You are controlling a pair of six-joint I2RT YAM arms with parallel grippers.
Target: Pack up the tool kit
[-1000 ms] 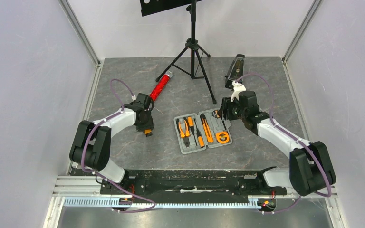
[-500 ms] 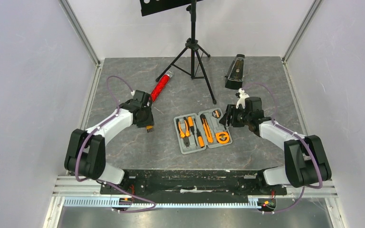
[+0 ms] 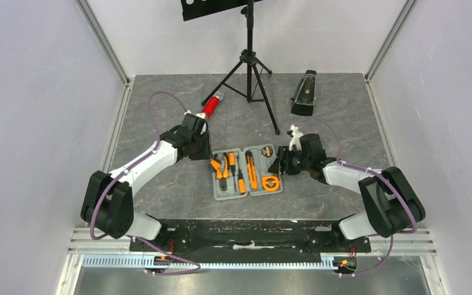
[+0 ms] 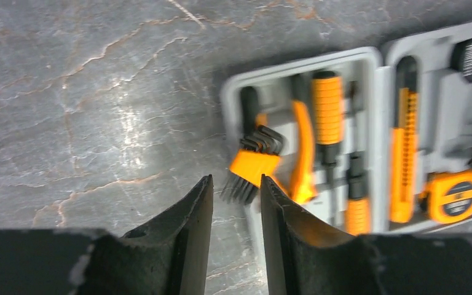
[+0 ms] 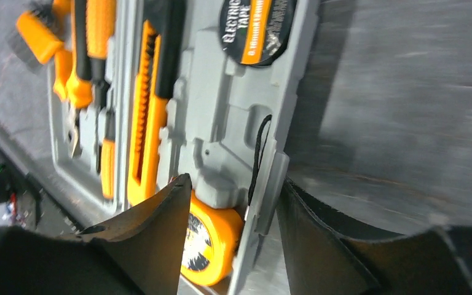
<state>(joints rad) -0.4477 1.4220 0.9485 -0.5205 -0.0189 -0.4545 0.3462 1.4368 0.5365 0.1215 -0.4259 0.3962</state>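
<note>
My left gripper [image 4: 236,179] brought the hex keys [image 4: 255,165] to the case [image 5: 221,135], at its nine-o'clock edge (grip unclear, keys unseated); my right gripper [image 5: 233,181] straddled the three-o'clock rim, spread.

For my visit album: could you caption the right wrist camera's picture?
The right end effector straddles the rim of the open grey tool case, beside its orange tape measure.
</note>
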